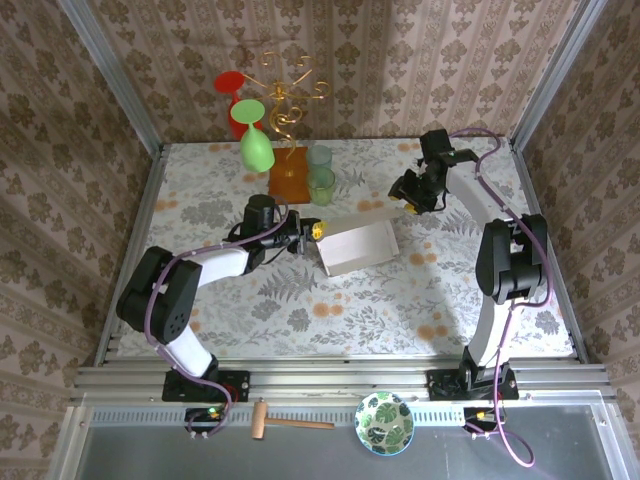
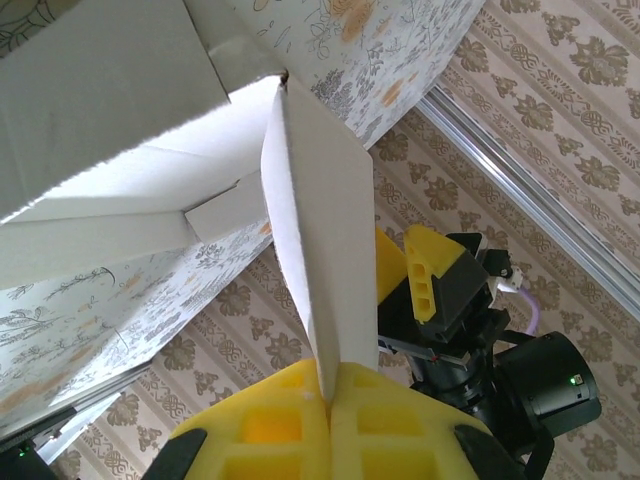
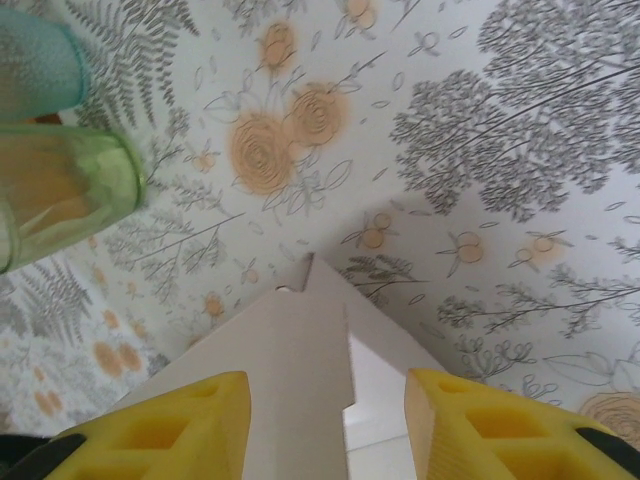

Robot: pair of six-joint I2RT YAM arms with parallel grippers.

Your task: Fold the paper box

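Observation:
The paper box is a pale cardboard sheet, partly folded, lying mid-table. My left gripper reaches in from the left and is shut on the box's left flap. In the left wrist view the yellow fingers pinch that upright flap at my left gripper. My right gripper hovers at the box's far right corner. In the right wrist view my right gripper is open, its pads apart on either side of the pointed cardboard corner, with a gap to the right pad.
A green cup and a teal cup stand beside an orange block just behind the box. A gold wire stand holds a red and a green glass at the back. A wooden mallet and a patterned bowl lie by the arm bases.

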